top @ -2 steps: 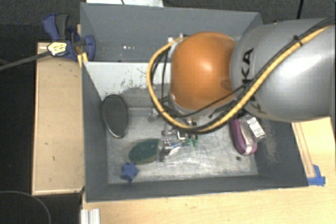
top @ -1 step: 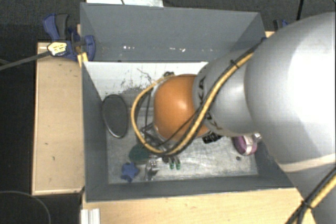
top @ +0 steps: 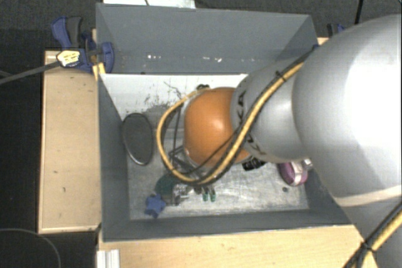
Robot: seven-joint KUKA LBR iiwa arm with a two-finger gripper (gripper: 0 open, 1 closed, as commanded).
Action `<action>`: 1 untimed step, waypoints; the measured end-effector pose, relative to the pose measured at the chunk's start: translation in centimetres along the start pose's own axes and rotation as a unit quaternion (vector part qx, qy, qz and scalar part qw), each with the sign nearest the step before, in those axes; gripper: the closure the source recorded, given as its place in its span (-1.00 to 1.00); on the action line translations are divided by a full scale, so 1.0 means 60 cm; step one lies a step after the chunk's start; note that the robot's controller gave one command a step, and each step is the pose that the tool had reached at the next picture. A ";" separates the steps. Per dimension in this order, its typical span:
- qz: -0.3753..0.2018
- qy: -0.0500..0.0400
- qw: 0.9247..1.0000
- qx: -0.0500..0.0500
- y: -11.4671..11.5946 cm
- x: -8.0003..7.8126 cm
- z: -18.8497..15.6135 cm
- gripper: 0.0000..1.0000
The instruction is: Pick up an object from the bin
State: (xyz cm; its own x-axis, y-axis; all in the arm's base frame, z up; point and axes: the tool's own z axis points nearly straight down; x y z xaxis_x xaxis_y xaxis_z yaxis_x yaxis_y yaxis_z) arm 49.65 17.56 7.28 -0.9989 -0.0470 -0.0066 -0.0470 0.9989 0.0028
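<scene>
Poised low with claw [top: 183, 190] just beside dark green lump [top: 165, 184], blue piece [top: 154, 204] farther toward near-left corner; cannot tell claw's spread.

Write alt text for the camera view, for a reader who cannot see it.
A robot arm reaches into a grey bin, gripper low beside a dark green thing and a blue thing. A grey disc lies left, a purple thing right.

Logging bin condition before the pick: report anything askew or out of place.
The grey oval disc seems tilted against the bin's left wall instead of lying flat. Nothing else stands out.
</scene>
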 end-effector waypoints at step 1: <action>-0.077 -0.001 0.997 0.001 -0.062 -0.048 -0.224 1.00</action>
